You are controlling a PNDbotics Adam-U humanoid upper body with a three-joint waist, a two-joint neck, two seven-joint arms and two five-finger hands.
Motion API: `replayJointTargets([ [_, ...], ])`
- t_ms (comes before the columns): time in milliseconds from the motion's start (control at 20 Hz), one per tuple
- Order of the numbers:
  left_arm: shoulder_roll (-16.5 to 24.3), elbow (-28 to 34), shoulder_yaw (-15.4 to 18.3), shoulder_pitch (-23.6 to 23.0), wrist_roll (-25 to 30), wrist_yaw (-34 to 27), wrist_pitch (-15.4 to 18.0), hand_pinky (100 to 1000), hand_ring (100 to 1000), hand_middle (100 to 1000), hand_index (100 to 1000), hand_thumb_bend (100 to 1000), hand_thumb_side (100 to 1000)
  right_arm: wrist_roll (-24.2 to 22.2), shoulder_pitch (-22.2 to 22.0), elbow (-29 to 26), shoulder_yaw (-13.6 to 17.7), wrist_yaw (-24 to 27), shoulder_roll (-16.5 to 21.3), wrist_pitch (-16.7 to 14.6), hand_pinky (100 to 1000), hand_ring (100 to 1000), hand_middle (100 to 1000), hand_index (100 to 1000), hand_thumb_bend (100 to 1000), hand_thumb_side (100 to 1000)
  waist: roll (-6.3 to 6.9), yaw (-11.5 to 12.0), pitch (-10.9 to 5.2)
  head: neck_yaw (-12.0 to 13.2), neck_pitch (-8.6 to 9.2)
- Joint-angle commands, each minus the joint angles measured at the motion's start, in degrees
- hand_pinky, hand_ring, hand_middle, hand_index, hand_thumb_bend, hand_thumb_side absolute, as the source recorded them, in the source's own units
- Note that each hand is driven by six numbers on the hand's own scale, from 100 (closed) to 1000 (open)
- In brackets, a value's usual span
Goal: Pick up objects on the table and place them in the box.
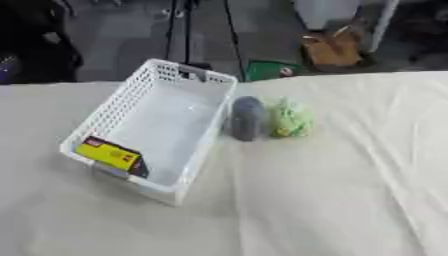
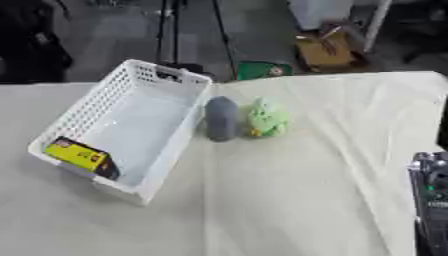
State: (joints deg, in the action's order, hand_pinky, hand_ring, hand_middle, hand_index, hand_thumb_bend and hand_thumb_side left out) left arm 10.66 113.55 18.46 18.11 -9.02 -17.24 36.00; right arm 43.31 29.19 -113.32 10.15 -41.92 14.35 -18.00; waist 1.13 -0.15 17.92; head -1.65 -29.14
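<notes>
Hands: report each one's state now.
Left hand: not in view.
Right hand: not in view; only part of a black and silver arm shows at the right edge.

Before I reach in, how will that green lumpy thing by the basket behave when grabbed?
The green lumpy thing looks crumpled and soft, so it probably squashes and weighs little. Its rounded shape may roll if nudged. It sits just beside the grey object, which might shift too.

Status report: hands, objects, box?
Hands not visible. Grey object and green object on table, beside white box. Box holds yellow item. Nothing blocking.
</notes>
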Motion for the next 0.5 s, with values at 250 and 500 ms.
replayJointTargets([
  [250,0.89,1.04,-0.14,0.49,-0.04,0.1,0.05,706,679,786,759,100,678,0.03,0.52,-1.27,0.31,-0.09,0.7,0.12,773,735,643,836,100,878,0.02,-0.12,-0.64,-0.06,0.28],
  [500,0.87,1.04,-0.09,0.44,0.0,0.06,0.05,706,679,787,760,100,679,-0.32,0.61,-1.27,0.34,-0.18,0.81,0.05,778,742,655,842,100,944,-0.01,-0.12,-0.73,-0.03,0.01],
])
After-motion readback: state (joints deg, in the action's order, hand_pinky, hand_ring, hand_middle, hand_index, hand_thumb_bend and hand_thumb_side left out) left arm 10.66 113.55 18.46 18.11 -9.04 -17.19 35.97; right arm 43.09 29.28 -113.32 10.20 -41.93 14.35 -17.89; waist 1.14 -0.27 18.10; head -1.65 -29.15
